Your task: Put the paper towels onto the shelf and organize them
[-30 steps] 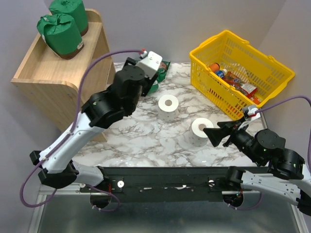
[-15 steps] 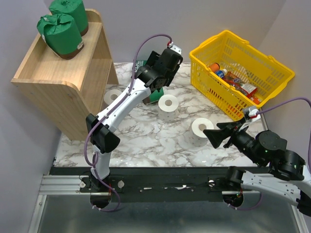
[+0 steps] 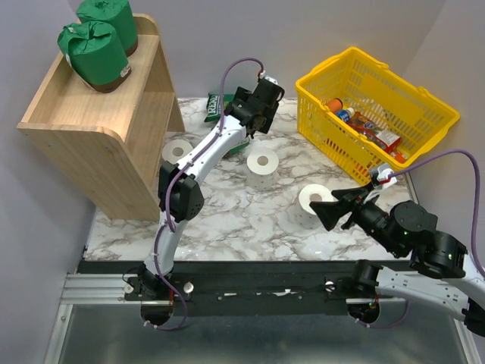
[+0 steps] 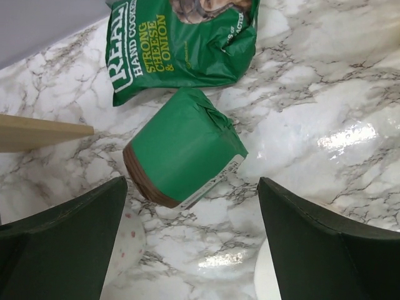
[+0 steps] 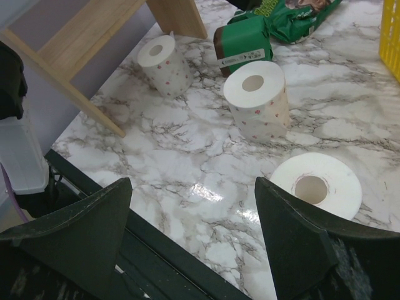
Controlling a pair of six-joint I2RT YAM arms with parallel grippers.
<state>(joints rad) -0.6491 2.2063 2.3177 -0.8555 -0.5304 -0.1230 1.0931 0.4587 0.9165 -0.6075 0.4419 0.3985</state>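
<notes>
Left tool (image 4: 190, 194): spread wide, nothing in it. It hangs over the far middle of the surface (image 3: 227, 216), at 12 o'clock from the arm bases, pointing down at a green roll (image 4: 184, 147). The roll lies on its side, brown end toward 7 o'clock in the wrist view, twisted wrap end toward 1 o'clock. One finger stands on either side, both apart from it. This reads as a line-up to pinch across the round body, with the wide spread there to clear its girth.

Snack bag (image 4: 181, 37): flat, at 12 o'clock from the roll. Touching or only just beside it, cannot tell. A closing finger could snag it.

Shelf (image 3: 98, 163): at 10 o'clock on the surface. Two wrapped rolls (image 3: 95, 53) stand upright in its top tray, side by side. They are probably grouped by kind, so the third green one likely belongs with them.

White rolls, cores up, all on the surface: one by the shelf foot (image 3: 179, 149), one in the middle (image 3: 263, 161), one nearest the arms (image 3: 314, 201).

Right tool (image 5: 194, 187): spread, empty, high, aimed toward 10 o'clock, with the nearest white roll just beside its right finger. Looks staged for that pick.

Basket (image 3: 379, 114): at 2 o'clock, holding groceries, no part of this job.

Tally: two rolls shelved, four to go.
</notes>
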